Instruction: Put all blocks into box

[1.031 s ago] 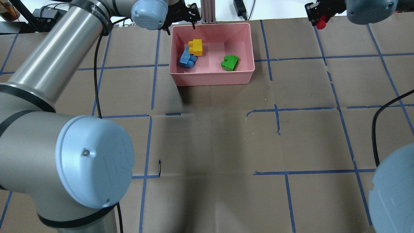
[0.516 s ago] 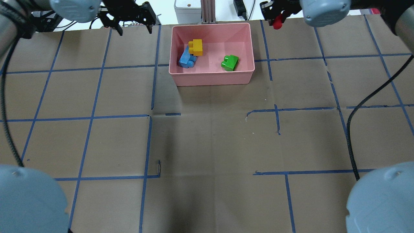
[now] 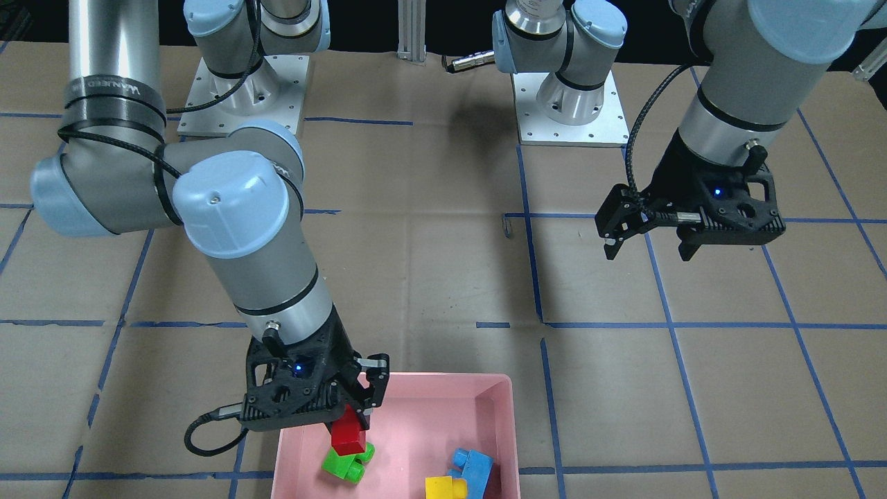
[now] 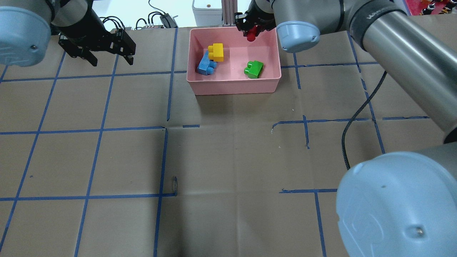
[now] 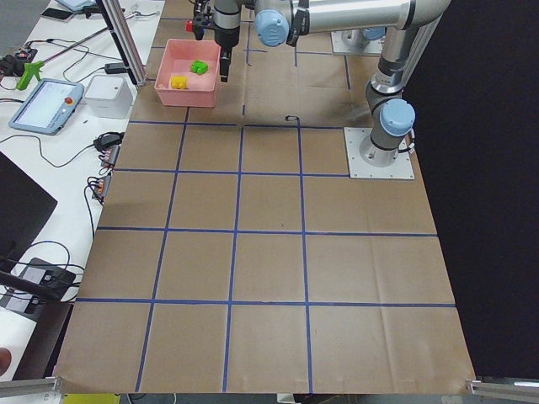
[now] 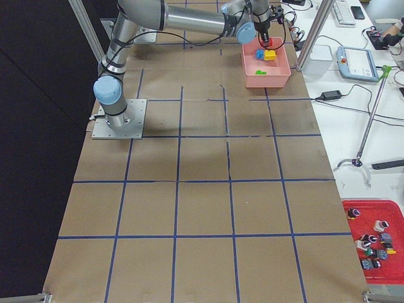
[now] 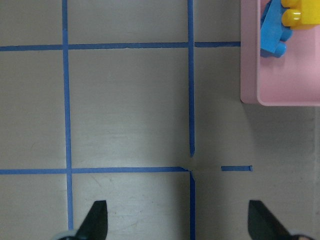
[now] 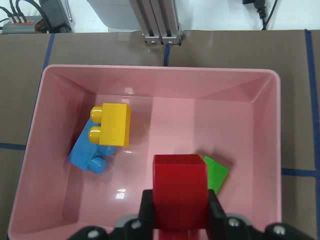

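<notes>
The pink box (image 4: 235, 86) stands at the table's far middle. In it lie the yellow block (image 4: 216, 52), partly on the light-blue block (image 4: 204, 66), and the green block (image 4: 254, 69). My right gripper (image 4: 251, 34) is shut on the red block (image 8: 179, 192) and holds it above the box's far right part, over the green block (image 8: 216, 172). The front view shows the red block (image 3: 348, 436) just above the green one (image 3: 346, 463). My left gripper (image 4: 111, 61) is open and empty over the paper, left of the box (image 7: 280, 95).
An aluminium post (image 4: 228, 12) and a white device (image 4: 205, 5) stand just behind the box. The table is brown paper with a blue tape grid. The right arm's black cable (image 4: 357, 117) hangs over the right side.
My right gripper has moved left with the red block, from right of the box to above its inside. My left gripper has moved left and nearer, away from the box, still open.
</notes>
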Motion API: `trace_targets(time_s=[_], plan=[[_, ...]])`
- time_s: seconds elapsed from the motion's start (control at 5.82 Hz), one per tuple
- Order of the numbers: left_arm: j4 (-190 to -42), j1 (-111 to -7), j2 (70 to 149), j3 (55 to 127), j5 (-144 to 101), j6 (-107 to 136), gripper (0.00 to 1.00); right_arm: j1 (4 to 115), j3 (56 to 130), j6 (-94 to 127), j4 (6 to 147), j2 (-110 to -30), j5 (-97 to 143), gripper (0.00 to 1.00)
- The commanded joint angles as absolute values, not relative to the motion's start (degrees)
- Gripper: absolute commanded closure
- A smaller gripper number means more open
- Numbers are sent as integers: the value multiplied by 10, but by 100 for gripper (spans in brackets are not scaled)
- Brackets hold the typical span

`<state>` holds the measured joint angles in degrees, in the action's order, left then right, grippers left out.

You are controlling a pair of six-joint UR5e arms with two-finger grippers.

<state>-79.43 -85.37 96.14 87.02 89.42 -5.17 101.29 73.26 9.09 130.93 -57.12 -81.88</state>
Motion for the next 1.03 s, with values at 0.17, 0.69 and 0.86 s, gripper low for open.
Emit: trace_targets(time_s=[0.17, 0.69, 0.86], plan=[[-845, -868, 922, 876, 897, -42, 1, 1027, 695, 97, 1402, -534, -819, 1], [-849, -870, 920, 879, 895, -41, 1, 1028, 688, 65, 1402, -523, -827, 0], [-849, -870, 920, 879, 895, -41, 1, 1025, 700, 64, 1388, -533, -829, 0]])
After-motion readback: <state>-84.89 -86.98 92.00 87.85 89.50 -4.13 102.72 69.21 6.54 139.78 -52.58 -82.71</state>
